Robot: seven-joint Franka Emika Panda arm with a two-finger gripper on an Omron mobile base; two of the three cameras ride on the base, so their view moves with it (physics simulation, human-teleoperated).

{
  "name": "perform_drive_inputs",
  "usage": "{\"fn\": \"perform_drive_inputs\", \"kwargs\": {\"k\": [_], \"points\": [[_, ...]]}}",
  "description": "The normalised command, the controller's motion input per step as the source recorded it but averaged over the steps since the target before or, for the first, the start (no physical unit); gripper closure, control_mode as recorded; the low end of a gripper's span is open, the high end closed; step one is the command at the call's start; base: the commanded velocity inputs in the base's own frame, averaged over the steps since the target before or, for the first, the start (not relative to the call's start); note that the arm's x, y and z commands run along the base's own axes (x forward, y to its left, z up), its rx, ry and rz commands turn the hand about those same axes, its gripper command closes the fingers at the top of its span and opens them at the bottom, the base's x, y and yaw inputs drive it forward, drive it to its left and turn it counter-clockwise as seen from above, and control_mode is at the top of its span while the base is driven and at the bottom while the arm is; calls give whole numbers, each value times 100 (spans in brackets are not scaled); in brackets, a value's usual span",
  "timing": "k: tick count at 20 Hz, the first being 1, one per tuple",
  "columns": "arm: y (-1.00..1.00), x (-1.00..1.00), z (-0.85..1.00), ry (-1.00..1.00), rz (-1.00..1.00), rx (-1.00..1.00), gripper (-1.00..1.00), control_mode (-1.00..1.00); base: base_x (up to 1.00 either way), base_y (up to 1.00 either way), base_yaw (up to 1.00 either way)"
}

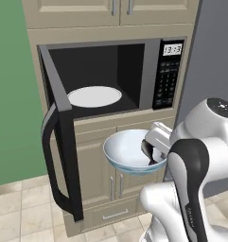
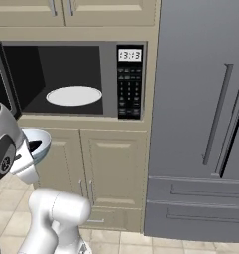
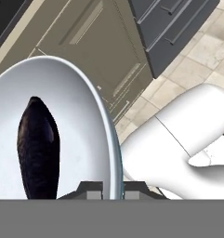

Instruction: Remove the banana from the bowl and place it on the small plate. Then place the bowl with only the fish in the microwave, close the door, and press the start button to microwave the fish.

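Note:
My gripper (image 3: 112, 189) is shut on the rim of the pale blue-white bowl (image 3: 85, 116), one fingertip inside the rim and one outside. The dark grey fish (image 3: 38, 148) lies alone in the bowl. I hold the bowl (image 1: 125, 152) in the air just below and in front of the microwave (image 1: 151, 71), right of its door (image 1: 63, 142), which stands wide open to the left. Inside the dark cavity lies the white turntable disc (image 1: 94, 96). From the right, the bowl (image 2: 40, 140) hangs below the microwave's (image 2: 108, 82) left half. The banana and the small plate are out of view.
The keypad strip (image 2: 129, 92) with its clock runs down the microwave's right side. Beige cabinet doors (image 2: 111, 173) sit under the microwave. A tall grey fridge (image 2: 205, 114) stands to the right. The floor (image 1: 11, 208) is tiled, and a green wall (image 1: 11, 94) is on the left.

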Motion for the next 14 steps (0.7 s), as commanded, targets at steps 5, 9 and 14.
{"fn": "perform_drive_inputs", "kwargs": {"k": [5, 9, 14], "points": [[0, 0, 0, 0, 0, 0, 100, 100, 4, 1, 0], [0, 0, 0, 0, 0, 0, 100, 100, 14, 0, 0], [-1, 42, 0, 0, 2, 3, 100, -100, 7, 0, 0]]}}
